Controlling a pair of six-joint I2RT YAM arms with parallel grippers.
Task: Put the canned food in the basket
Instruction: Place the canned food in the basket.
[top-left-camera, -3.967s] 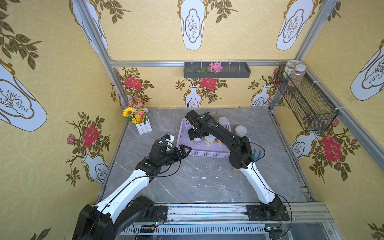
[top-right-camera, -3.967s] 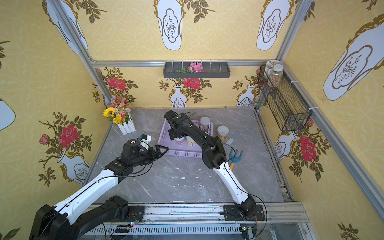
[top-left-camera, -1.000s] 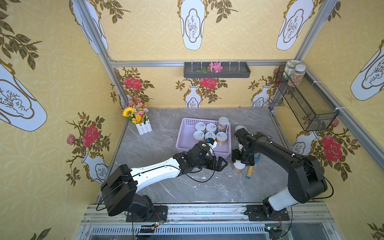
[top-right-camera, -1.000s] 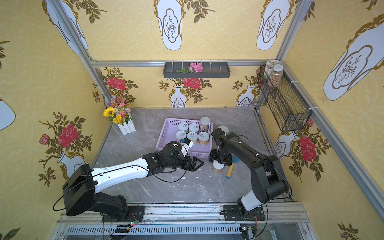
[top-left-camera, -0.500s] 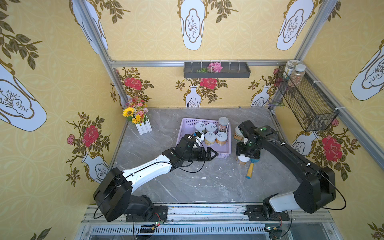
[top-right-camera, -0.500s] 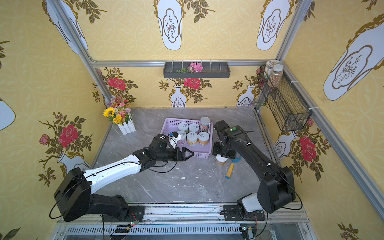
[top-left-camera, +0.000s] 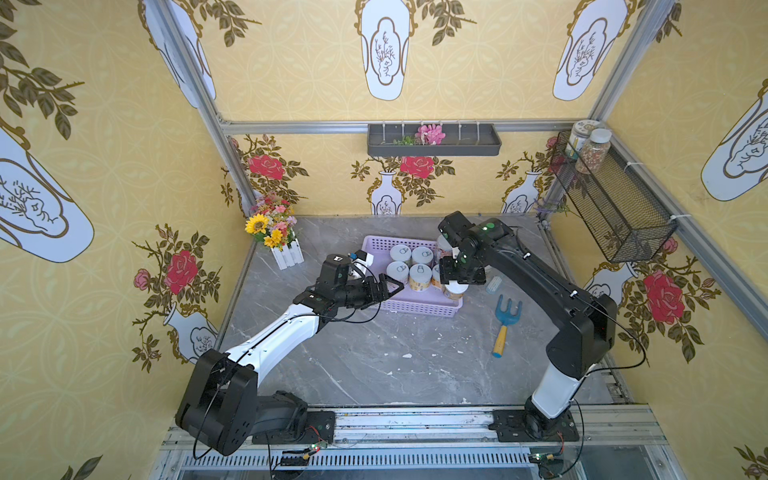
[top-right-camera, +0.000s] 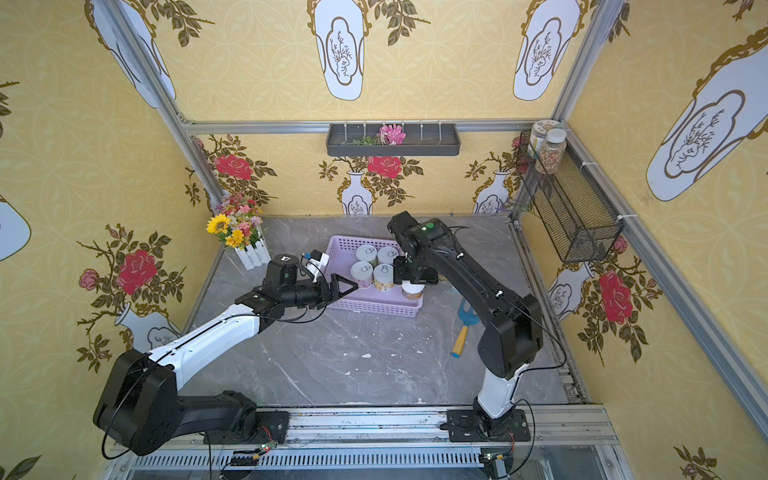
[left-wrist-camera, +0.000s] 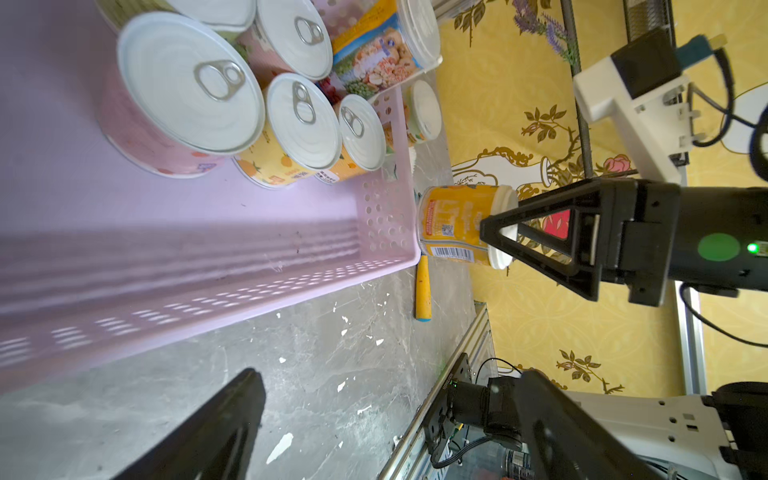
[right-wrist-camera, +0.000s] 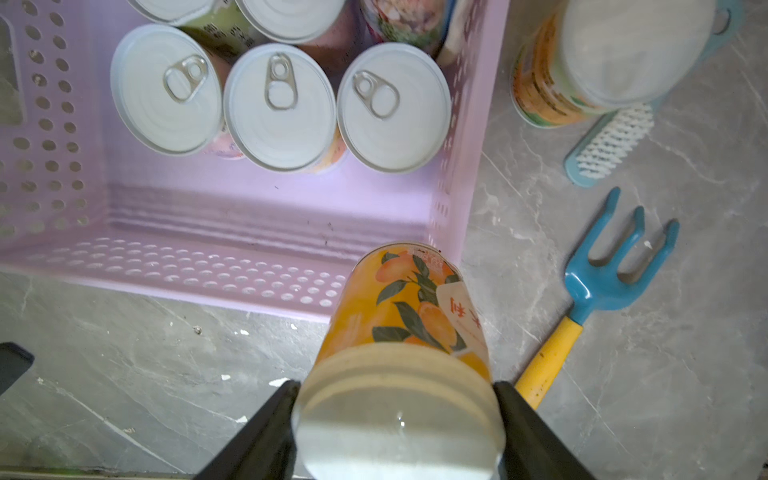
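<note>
The lilac basket (top-left-camera: 415, 306) (top-right-camera: 374, 307) stands mid-table with several white-lidded cans (top-left-camera: 401, 252) (right-wrist-camera: 278, 104) upright in its back half. My right gripper (top-left-camera: 459, 276) (right-wrist-camera: 397, 411) is shut on a yellow can (top-left-camera: 455, 291) (right-wrist-camera: 407, 307) by its white lid. That can hangs above the basket's front right corner (left-wrist-camera: 453, 224). Another can (right-wrist-camera: 552, 83) stands on the table outside the basket's right wall. My left gripper (top-left-camera: 390, 287) (left-wrist-camera: 390, 386) is open and empty, over the basket's front left part.
A blue brush (right-wrist-camera: 611, 141) and a blue garden fork with a yellow handle (top-left-camera: 505, 324) lie right of the basket. A flower pot (top-left-camera: 282, 245) stands at the back left. On the right wall hangs a black wire basket (top-left-camera: 615, 203).
My right gripper shut on the yellow can on the table, then lifted it up and left to the basket's corner. My left gripper drew back leftward along the basket's front.
</note>
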